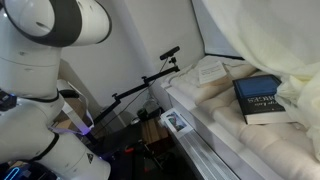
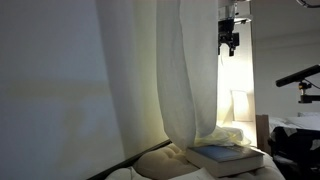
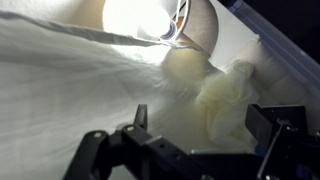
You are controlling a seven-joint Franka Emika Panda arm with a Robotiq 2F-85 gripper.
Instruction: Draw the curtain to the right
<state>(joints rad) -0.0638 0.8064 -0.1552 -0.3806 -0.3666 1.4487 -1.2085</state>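
Fingers (image 3: pixel 272 135): spread wide and empty, with nothing between them.
Gripper (image 2: pixel 230 42): high in the scene, just right of the hanging folds and apart from them.
Curtain (image 2: pixel 170 80): sheer cream fabric. In an exterior view it hangs from the top down to the cushion across the left and centre, with its hem bunched at the bottom. In the wrist view it spreads beyond the open jaws.
Dark-blue book (image 1: pixel 260 100): lies flat on the ribbed cushion (image 1: pixel 225 135), beside the bunched hem.
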